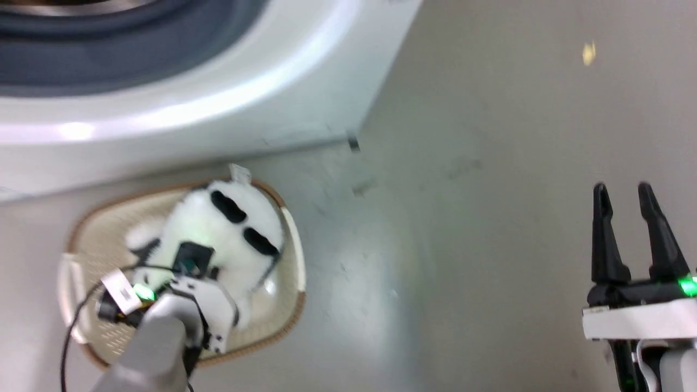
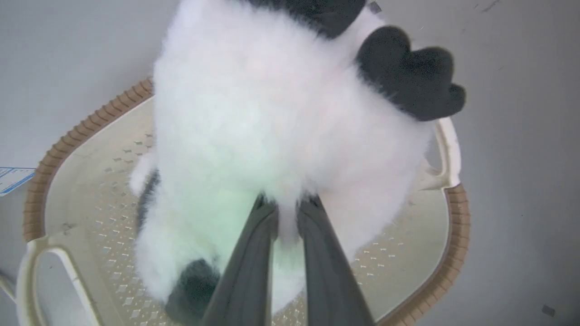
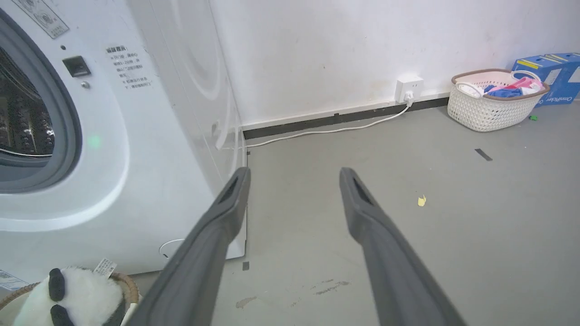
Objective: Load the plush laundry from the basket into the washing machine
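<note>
One fluffy white-and-black plush panda (image 2: 272, 113) in one cream perforated plastic basket (image 2: 81, 181). Left gripper (image 2: 287, 208) reaches down, pinching its fur; right gripper (image 1: 623, 190) spread, fingers up.

Our left gripper (image 2: 286, 209) is two long, matte dark-grey fingers (image 2: 247, 271) that taper toward the tips. Behind it we see a pale grey forearm (image 1: 158, 343), a white wrist block (image 1: 215, 305), a black camera housing (image 1: 191, 257), a white tag (image 1: 121, 291) beside a green light (image 1: 142, 294), and a thin black cable (image 1: 73, 321). Our right gripper (image 1: 623, 190) has black pointed fingers, slotted near the tips, above a white bar (image 1: 637, 321).
</note>
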Robot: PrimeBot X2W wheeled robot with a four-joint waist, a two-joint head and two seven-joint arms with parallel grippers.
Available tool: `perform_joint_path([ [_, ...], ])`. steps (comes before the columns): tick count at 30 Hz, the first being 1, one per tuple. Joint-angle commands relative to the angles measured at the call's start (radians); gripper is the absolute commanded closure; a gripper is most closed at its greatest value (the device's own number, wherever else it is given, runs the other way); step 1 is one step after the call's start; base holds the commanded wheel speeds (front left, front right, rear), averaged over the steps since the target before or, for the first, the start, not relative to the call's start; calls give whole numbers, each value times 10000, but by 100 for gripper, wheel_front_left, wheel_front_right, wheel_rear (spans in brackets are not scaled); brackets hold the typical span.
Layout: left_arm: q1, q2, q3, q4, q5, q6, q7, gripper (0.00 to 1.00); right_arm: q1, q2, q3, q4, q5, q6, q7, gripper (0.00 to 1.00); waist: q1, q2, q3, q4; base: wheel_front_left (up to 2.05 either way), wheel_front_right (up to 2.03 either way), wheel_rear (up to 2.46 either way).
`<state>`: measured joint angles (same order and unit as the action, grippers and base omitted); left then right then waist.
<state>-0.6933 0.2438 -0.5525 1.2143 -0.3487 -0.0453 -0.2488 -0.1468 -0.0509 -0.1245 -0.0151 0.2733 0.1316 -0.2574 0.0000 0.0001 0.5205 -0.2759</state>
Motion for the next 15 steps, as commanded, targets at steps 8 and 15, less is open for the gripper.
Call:
perform_joint_path([
  [8,1815,247,209,-3123,452,609,-126,100,604,7,-57,100,-202,-9,-44,0,0,-1,-2583,1282,0,0,0],
  [15,3113,632,629,-5969,861,1093,-128,100,824,7,-283,103,-265,-9,-44,0,0,-1,-3191,1535,0,0,0],
])
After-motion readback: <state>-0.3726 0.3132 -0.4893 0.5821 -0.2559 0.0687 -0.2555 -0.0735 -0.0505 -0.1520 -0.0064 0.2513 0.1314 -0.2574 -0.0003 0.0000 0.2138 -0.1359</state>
